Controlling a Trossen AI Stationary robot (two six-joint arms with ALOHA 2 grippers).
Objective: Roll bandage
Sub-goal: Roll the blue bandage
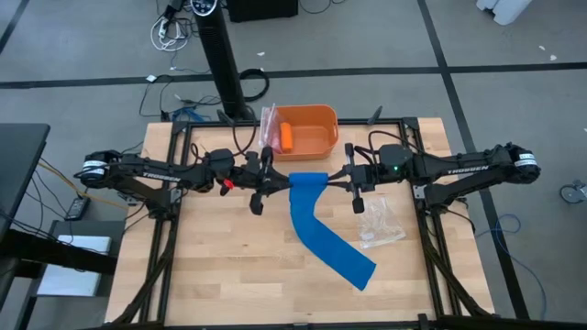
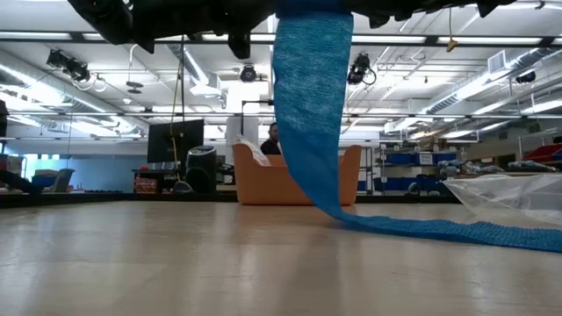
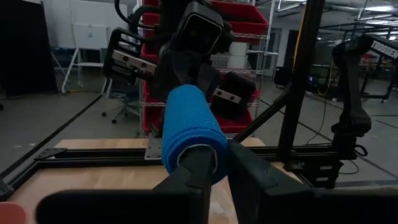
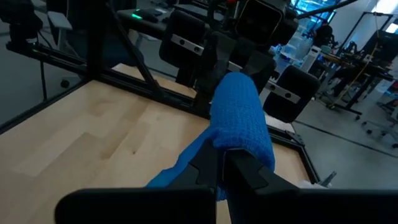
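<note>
From above, the left pincer [image 1: 275,180] and right pincer [image 1: 337,177] meet from opposite sides over the counter [image 1: 220,275], each closed on an end of the rolled top of the bandage [image 1: 316,225], the roll's axis running across between them and its loose strip trailing toward the near right; white lettering on both arms is too small to read. The low view cuts both arms off at its top edge, showing only the blue strip hanging straight down and running along the counter to the right, partly hiding the orange bin [image 2: 294,180]. In each wrist view that arm's dark fingers [image 3: 205,168] [image 4: 239,165] pinch the near end of the roll, which points straight away toward the other arm and hides its fingertips.
</note>
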